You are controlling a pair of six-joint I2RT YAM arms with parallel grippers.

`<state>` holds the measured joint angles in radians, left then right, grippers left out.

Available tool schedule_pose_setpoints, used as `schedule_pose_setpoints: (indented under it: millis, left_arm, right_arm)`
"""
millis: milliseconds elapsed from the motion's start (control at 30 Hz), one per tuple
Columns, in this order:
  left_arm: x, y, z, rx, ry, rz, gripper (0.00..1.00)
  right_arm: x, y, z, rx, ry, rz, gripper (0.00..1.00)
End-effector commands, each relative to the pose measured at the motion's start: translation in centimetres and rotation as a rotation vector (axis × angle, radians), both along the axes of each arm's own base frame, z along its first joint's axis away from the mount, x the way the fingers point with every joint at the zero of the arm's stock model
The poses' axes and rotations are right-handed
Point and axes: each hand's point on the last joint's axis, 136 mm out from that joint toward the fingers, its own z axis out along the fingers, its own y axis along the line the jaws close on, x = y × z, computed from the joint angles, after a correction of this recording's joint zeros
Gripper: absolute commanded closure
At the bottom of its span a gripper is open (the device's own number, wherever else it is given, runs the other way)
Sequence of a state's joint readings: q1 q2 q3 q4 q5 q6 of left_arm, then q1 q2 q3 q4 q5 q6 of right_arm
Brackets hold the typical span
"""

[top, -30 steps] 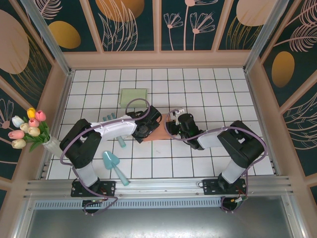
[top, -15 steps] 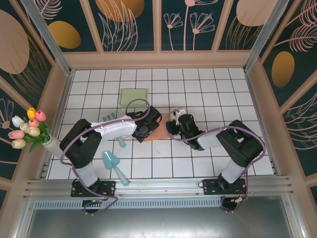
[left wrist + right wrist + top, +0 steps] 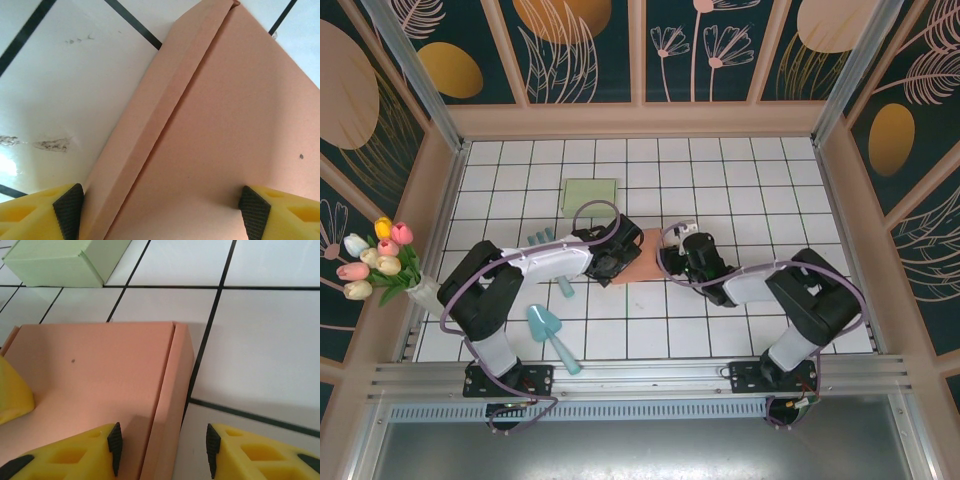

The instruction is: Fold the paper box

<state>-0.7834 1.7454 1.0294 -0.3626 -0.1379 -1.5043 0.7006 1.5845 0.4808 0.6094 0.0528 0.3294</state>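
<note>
The salmon-pink paper box (image 3: 640,262) lies mostly flat on the tiled table between both arms. In the left wrist view the paper box (image 3: 220,130) has a folded side strip (image 3: 165,100) along its left edge. My left gripper (image 3: 162,212) is open wide over it, one pad by the strip's outer edge and the other on the flat panel. In the right wrist view my right gripper (image 3: 162,450) is open and straddles the raised side flap (image 3: 172,390): one finger on the panel, the other over bare tile. A yellow left-gripper finger (image 3: 12,390) shows at the panel's left.
A pale green box (image 3: 590,195) stands behind the pink one, also the green box (image 3: 60,260) in the right wrist view. A teal scoop (image 3: 550,335) and small teal tubes (image 3: 542,236) lie at the left. Tulips in a vase (image 3: 380,262) stand against the left wall.
My right gripper has shifted slightly to the right and nearer along the box's edge. The left jaws have narrowed a little. The box stays in place.
</note>
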Motion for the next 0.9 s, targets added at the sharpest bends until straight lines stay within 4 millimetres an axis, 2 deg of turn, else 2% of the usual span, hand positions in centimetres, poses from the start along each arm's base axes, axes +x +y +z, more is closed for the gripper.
schedule_pose_setpoints:
  millis: [0, 67, 233, 533, 667, 767, 867]
  left_arm:
    - [-2.4, 3.0, -4.7, 0.101, 0.119, 0.021, 0.18]
    - [-2.4, 3.1, -4.7, 0.102, 0.119, 0.02, 0.18]
    - [-2.4, 3.2, -4.5, 0.105, 0.116, 0.019, 0.18]
    - [-2.4, 3.4, -4.6, 0.11, 0.116, 0.021, 0.18]
    - [-2.4, 3.4, -4.7, 0.111, 0.118, 0.02, 0.19]
    - [-2.3, 3.4, -4.7, 0.111, 0.12, 0.022, 0.19]
    - [-2.4, 3.4, -4.9, 0.112, 0.125, 0.02, 0.19]
  right_arm:
    - [-3.7, -1.7, -3.0, -0.09, 0.152, 0.002, 0.5]
    - [-3.9, -1.7, -1.8, -0.075, 0.139, -0.012, 0.51]
    - [-4.9, -1.7, -0.4, -0.033, 0.155, -0.038, 0.55]
    - [-5.5, -2.8, 2.6, -0.012, 0.094, -0.106, 0.54]
    - [-6.1, -2.0, 4.1, -0.007, 0.066, -0.084, 0.54]
    - [-6.3, -1.0, 4.3, -0.005, 0.068, -0.058, 0.54]
    - [-5.9, -0.8, 3.7, -0.028, 0.074, -0.061, 0.54]
